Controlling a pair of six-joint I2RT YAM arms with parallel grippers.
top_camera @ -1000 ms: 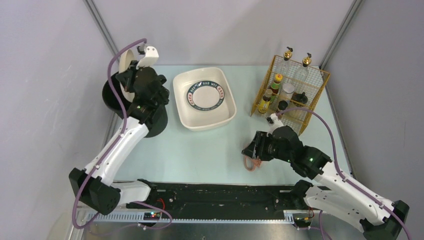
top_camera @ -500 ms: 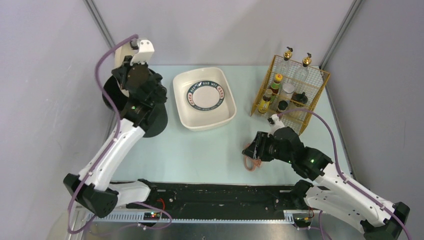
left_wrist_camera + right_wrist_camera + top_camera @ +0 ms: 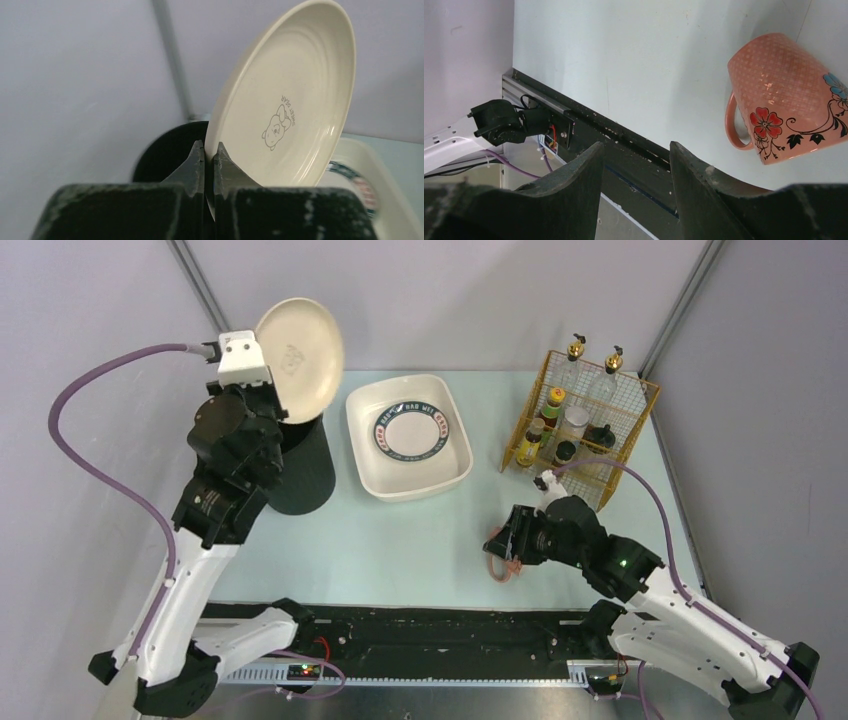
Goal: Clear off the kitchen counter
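My left gripper (image 3: 209, 147) is shut on the lower rim of a cream plate (image 3: 295, 95) with a small bear drawing. It holds the plate (image 3: 298, 358) on edge, high above the back left of the mint-green kitchen counter (image 3: 400, 540). A pink flowered mug (image 3: 784, 95) lies on its side on the counter near the front rail. My right gripper (image 3: 636, 145) is open beside it, with nothing between its fingers. From above, that gripper (image 3: 500, 540) partly covers the mug (image 3: 503, 568).
A white tub (image 3: 455, 475) at the back middle holds a blue-rimmed plate (image 3: 411, 430). A black round container (image 3: 305, 475) stands below the lifted plate. A yellow wire basket (image 3: 585, 420) of bottles is at the back right. A black rail (image 3: 440, 625) runs along the front edge.
The left arm has risen and swung left, lifting the cream plate up from beside the black container into full view. The right arm and mug have not moved.
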